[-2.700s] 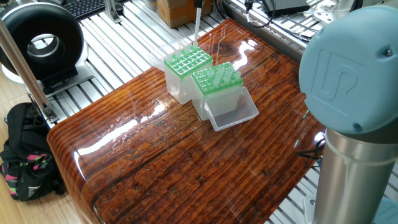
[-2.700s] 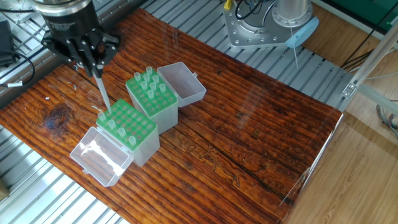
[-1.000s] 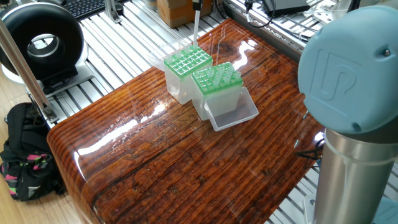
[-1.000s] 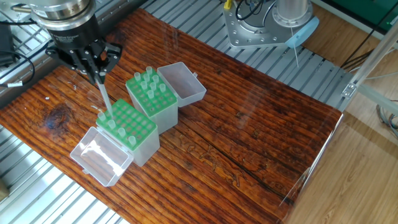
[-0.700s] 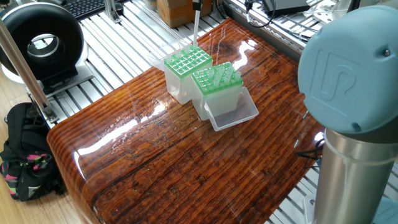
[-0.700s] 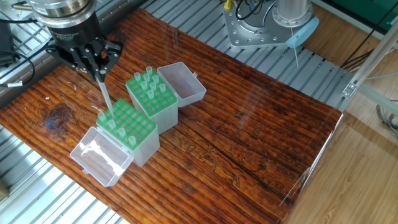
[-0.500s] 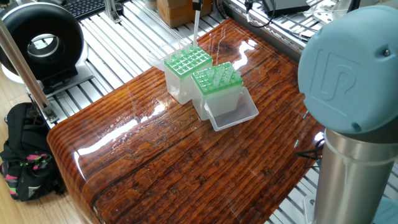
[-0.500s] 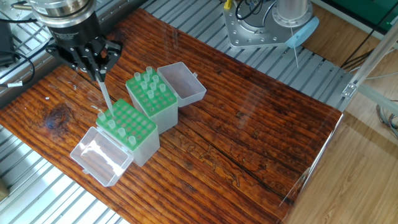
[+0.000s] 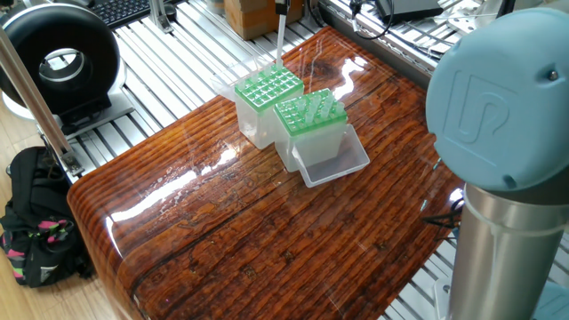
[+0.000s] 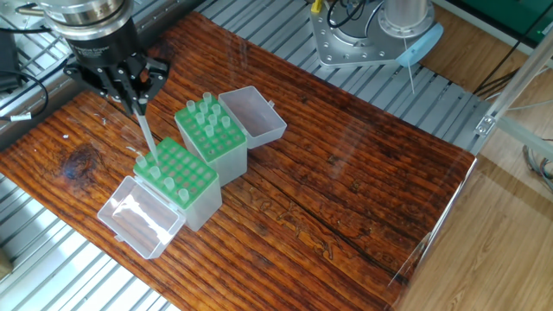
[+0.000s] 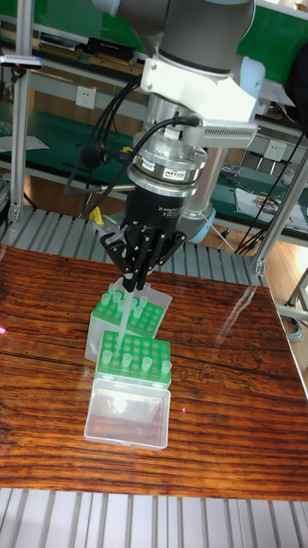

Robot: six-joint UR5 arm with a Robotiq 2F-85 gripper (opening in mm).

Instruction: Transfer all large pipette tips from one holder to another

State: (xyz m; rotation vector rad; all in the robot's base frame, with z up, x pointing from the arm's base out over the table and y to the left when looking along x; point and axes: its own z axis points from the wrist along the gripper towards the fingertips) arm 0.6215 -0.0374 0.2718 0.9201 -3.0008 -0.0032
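Observation:
My gripper [image 10: 138,104] is shut on one large pipette tip [image 10: 146,131], held upright with its point down. The point hangs just over the far left edge of the nearer green-topped holder [image 10: 186,173], where a few tips [image 10: 157,170] stand. Whether the point is in a hole I cannot tell. The second holder [image 10: 229,160] beside it carries several tips [image 10: 206,114]. From the opposite side, the gripper [image 9: 281,9] and held tip [image 9: 281,40] show above the farther holder [image 9: 267,87]. In the tall view the gripper [image 11: 134,281] holds the tip [image 11: 125,315] over the front holder [image 11: 137,347].
Each holder has its clear lid folded open on the table, one [image 10: 138,216] at the near left, the other [image 10: 253,115] at the right. The arm's grey-blue joint and silver tube fill the right side. A black round device [image 9: 58,58] and a backpack [image 9: 36,222] sit beyond the table's edge.
Since 2.7 s ago the gripper has come down slightly with the tip toward the holder. Over the last second it has hardly moved.

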